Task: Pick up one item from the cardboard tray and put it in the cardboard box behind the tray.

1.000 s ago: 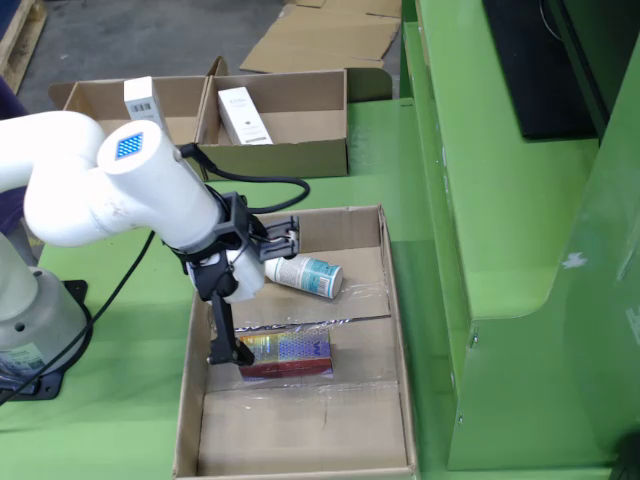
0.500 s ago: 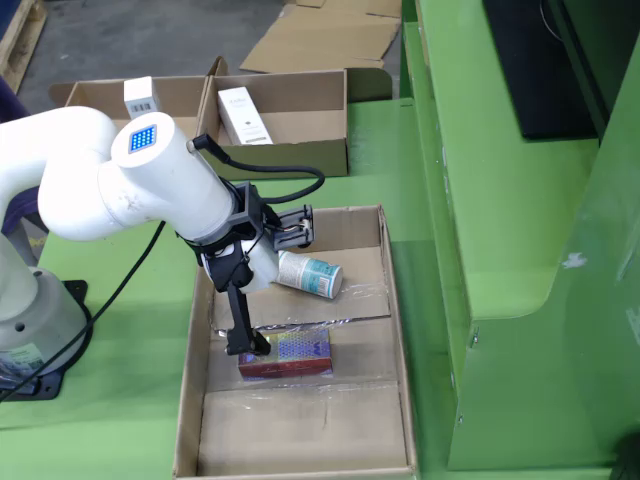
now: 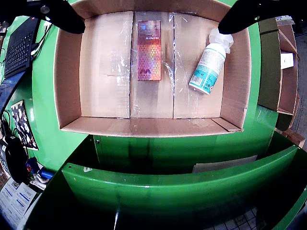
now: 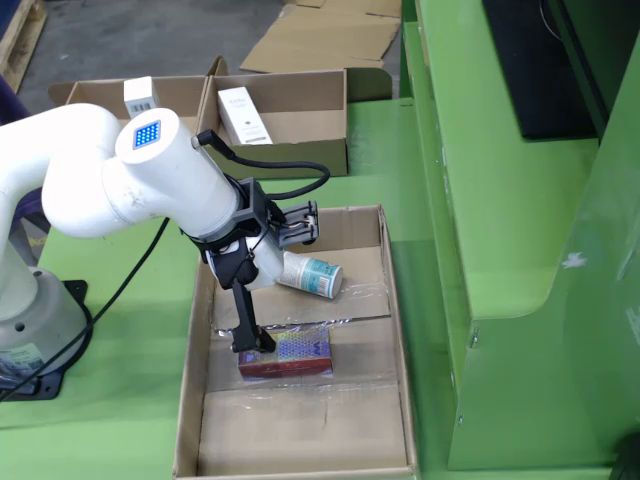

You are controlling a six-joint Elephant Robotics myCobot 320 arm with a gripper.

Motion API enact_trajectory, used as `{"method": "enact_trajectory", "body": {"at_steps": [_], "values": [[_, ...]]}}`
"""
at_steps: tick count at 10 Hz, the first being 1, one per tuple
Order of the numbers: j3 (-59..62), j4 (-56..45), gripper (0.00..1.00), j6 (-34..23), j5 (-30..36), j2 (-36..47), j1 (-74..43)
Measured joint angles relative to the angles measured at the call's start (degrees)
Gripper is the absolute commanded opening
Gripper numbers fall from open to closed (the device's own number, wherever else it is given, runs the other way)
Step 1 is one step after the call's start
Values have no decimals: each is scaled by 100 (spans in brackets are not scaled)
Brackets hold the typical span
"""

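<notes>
The cardboard tray (image 3: pixel 67 86) holds a flat colourful box (image 3: pixel 149 50) and a white bottle (image 3: pixel 209 64) with a teal label, lying on its side. In the wrist view my gripper (image 3: pixel 151 24) hangs above the tray, its black fingers (image 3: pixel 57 14) spread wide at both top corners with nothing between them. In the fixed view the gripper (image 4: pixel 274 288) is over the tray (image 4: pixel 190 400), one finger (image 4: pixel 243 320) reaching down beside the colourful box (image 4: pixel 288 354); the bottle (image 4: pixel 310 274) lies just behind. An open cardboard box (image 4: pixel 300 150) stands behind the tray.
The box behind holds a white carton (image 4: pixel 243 115); a second cardboard box (image 4: pixel 100 95) to its left holds another carton. A tall green machine housing (image 4: pixel 500 250) stands right of the tray. The arm's base (image 4: pixel 35 320) is left. A keyboard (image 3: pixel 19 45) lies left in the wrist view.
</notes>
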Motion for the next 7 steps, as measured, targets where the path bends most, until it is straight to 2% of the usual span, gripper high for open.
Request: {"method": "enact_trajectory", "body": {"at_steps": [4, 7], "values": [[-141, 150, 100, 0, 35, -360, 35], [-703, 853, 100, 0, 18, -466, 35]]}}
